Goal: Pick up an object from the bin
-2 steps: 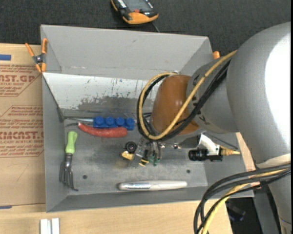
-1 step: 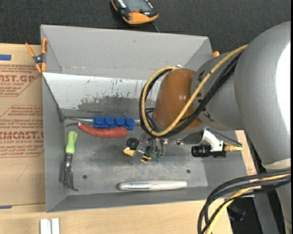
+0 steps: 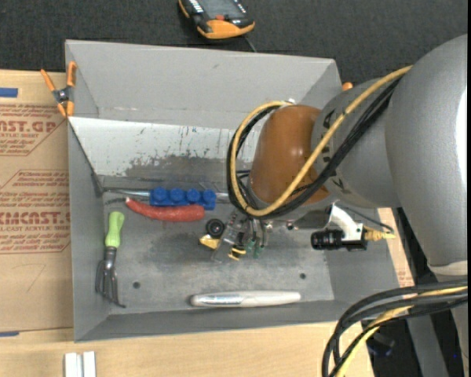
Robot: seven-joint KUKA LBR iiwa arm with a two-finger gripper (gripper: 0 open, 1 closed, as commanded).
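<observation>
My gripper (image 3: 242, 240) is low over the middle of the bin floor, under the orange wrist cover. A small black and yellow thing (image 3: 212, 236) sits right against its left side; I cannot tell whether it is held. Just up and to the left lie a red curved thing (image 3: 163, 210) and, just behind it, a metal rod with a bumpy blue grip, along the foot of the back wall. A silver-white pen (image 3: 245, 298) lies flat near the front wall, below the gripper.
A green-handled small fork tool (image 3: 110, 254) lies along the left wall. A white and black thing with a yellow tip (image 3: 341, 234) lies at the bin's right side under the arm. The arm and its cables cover the bin's upper right.
</observation>
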